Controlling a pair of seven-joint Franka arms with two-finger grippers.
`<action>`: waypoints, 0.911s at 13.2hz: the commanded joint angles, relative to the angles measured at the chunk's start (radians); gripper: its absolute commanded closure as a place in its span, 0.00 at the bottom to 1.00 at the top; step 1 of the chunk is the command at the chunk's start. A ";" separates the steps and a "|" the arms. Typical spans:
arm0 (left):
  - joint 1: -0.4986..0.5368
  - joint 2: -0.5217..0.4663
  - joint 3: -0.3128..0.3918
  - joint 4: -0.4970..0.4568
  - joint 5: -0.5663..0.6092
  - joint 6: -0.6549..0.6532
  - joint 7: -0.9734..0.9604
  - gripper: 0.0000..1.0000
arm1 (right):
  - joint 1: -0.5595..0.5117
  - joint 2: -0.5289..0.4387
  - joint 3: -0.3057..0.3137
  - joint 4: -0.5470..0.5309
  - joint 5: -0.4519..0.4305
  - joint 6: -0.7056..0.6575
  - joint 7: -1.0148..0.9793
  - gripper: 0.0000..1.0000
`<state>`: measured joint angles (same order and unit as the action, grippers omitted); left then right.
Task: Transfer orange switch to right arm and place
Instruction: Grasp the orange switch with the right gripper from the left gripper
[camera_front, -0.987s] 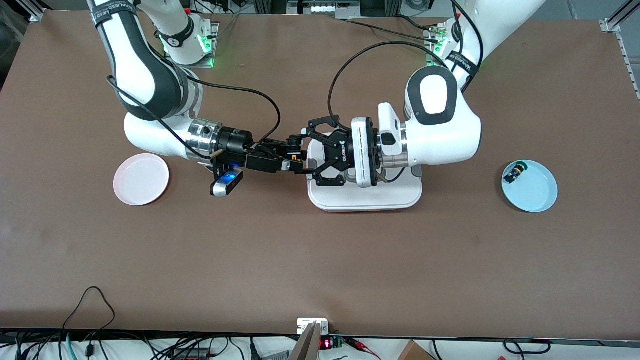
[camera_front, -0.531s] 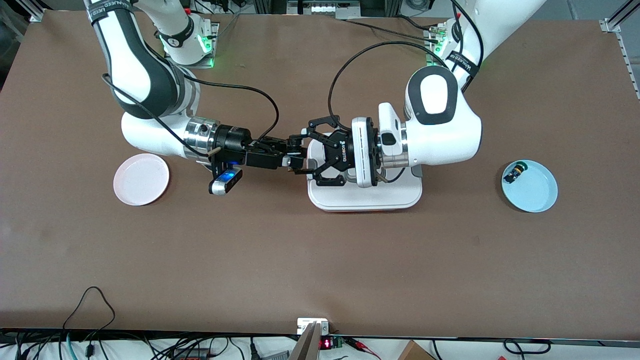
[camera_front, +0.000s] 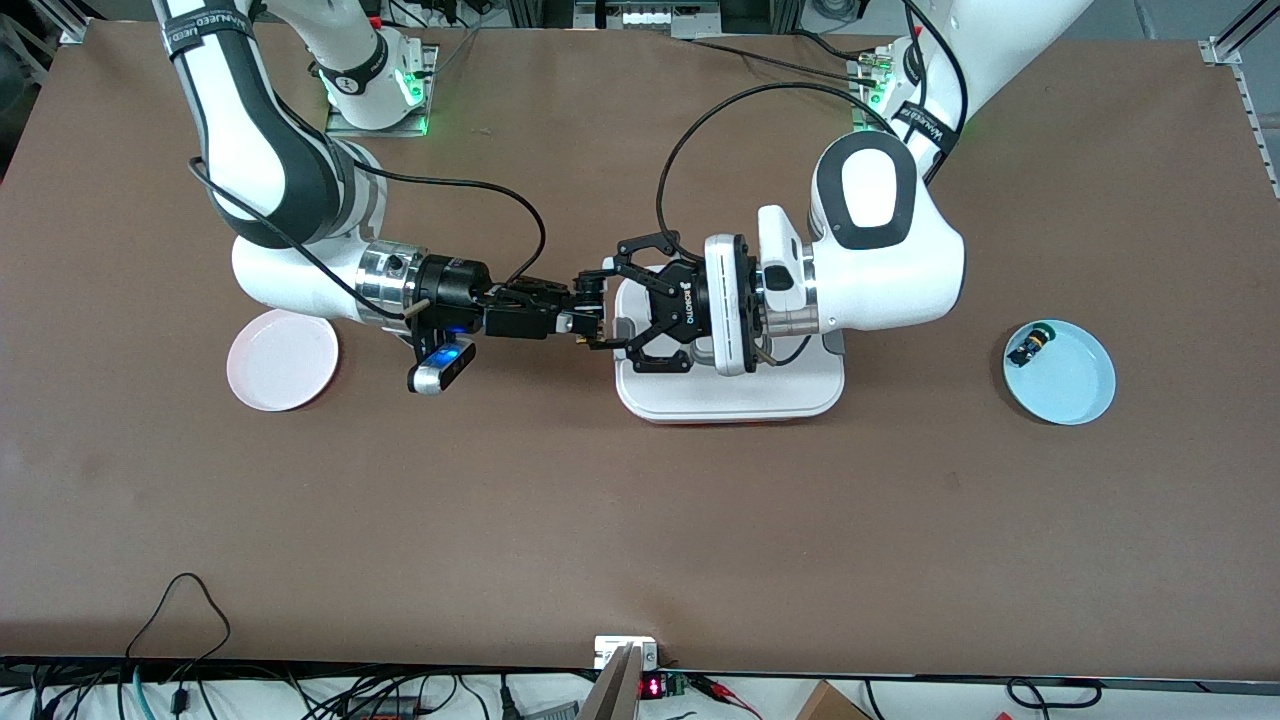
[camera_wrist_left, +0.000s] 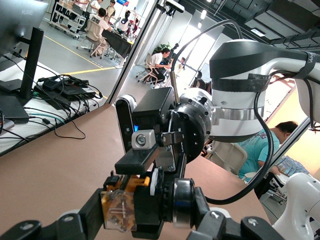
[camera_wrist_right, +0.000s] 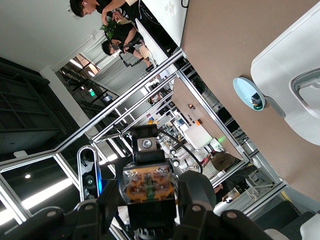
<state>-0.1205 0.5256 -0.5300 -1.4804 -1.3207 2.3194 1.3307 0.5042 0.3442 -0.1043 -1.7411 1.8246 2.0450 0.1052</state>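
Note:
The orange switch (camera_front: 584, 337) is up in the air between the two grippers, which meet tip to tip. My right gripper (camera_front: 590, 322) is closing on it, over the table beside the white tray (camera_front: 730, 395). My left gripper (camera_front: 604, 307) holds the switch, over the tray's edge toward the right arm's end. In the left wrist view the switch (camera_wrist_left: 142, 207) shows its yellowish end, black body and a bit of orange. In the right wrist view its yellowish end (camera_wrist_right: 150, 186) faces the camera.
A pink plate (camera_front: 282, 358) lies near the right arm's end. A blue plate (camera_front: 1075, 390) near the left arm's end holds a green-capped switch (camera_front: 1030, 345); this plate also shows in the right wrist view (camera_wrist_right: 248, 92). Cables hang from both wrists.
My right arm has barely moved, with its gripper closing on the switch. My left arm and its gripper, holding the switch, have not moved.

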 joint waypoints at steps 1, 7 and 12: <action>-0.001 -0.010 -0.001 -0.006 -0.038 0.005 0.030 0.91 | -0.003 -0.024 0.003 -0.020 -0.001 -0.011 -0.016 0.61; -0.001 -0.016 0.001 -0.006 -0.038 0.005 0.019 0.83 | -0.006 -0.022 0.003 -0.018 -0.001 -0.011 -0.044 0.98; 0.002 -0.021 -0.001 -0.006 -0.038 0.005 0.022 0.00 | -0.012 -0.019 0.003 -0.009 -0.002 -0.011 -0.042 1.00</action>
<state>-0.1196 0.5203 -0.5306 -1.4787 -1.3216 2.3202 1.3307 0.5025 0.3422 -0.1045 -1.7437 1.8218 2.0394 0.0813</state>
